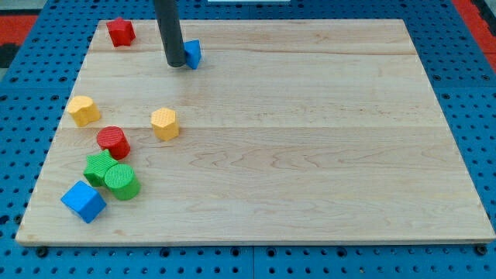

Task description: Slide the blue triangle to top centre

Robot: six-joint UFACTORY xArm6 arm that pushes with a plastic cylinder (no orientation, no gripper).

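Blue cube (83, 201) nearest; my tip (176, 65) touching blue triangle (192, 53) left side; no jaws visible.

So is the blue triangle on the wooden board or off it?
On. The blue triangle sits on the wooden board near its top edge, just right of my tip.

My tip (176, 65) hides the blue triangle's (192, 53) left part; the rod's top is cropped.

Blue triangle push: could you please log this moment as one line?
my tip: touching blue triangle, on its left | triangle: top-left of board | top centre: not reached
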